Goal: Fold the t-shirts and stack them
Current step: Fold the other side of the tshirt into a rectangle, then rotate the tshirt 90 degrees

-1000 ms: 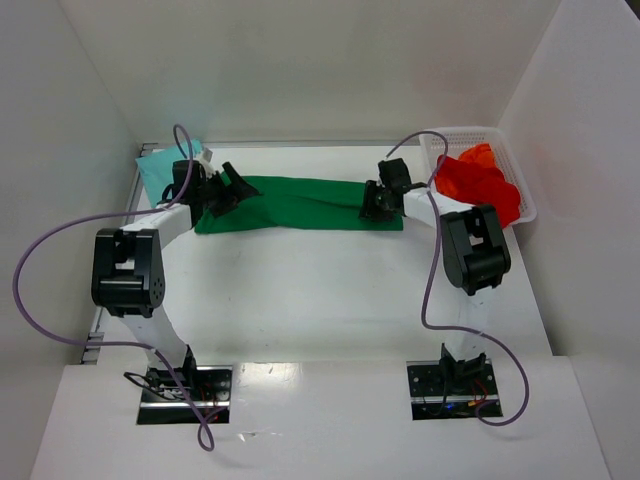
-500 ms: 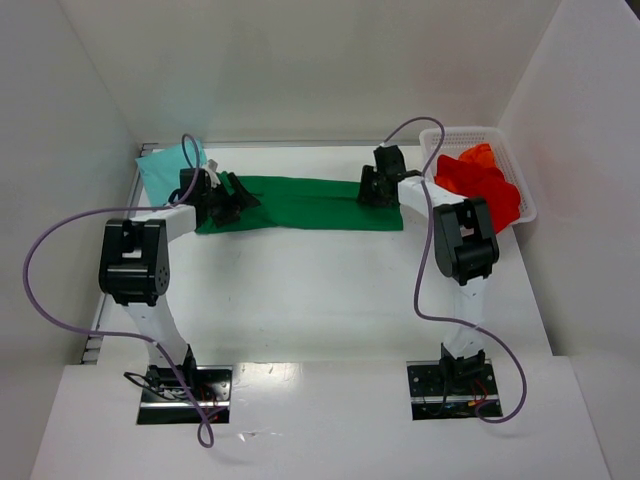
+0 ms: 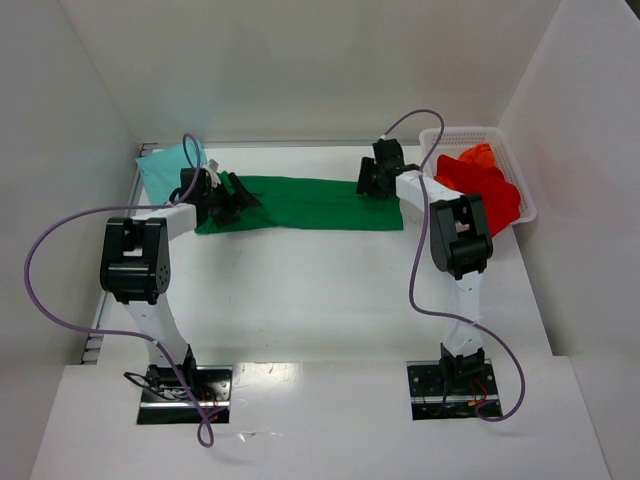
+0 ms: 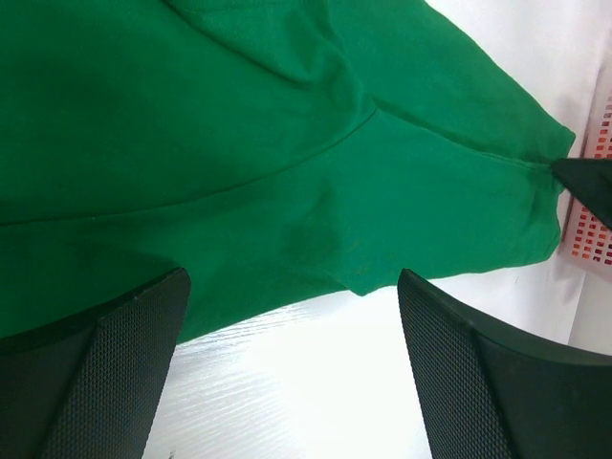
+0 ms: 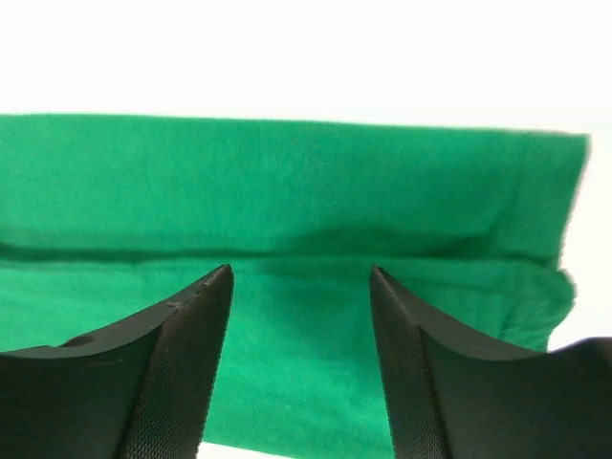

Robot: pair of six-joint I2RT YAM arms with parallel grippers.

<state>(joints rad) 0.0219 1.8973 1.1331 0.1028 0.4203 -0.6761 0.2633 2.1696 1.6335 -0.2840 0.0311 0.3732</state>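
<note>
white table [image 3: 320, 290], plain white walls [image 3: 300, 70]

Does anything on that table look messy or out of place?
Nothing spilled or damaged. The red t-shirts lie crumpled in the basket, and the green t-shirt, folded into a long strip, has layers that do not line up at the end nearest the basket.

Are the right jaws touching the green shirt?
Cannot tell. In the right wrist view the right gripper stands open over the green t-shirt, but neither contact nor gap shows.
</note>
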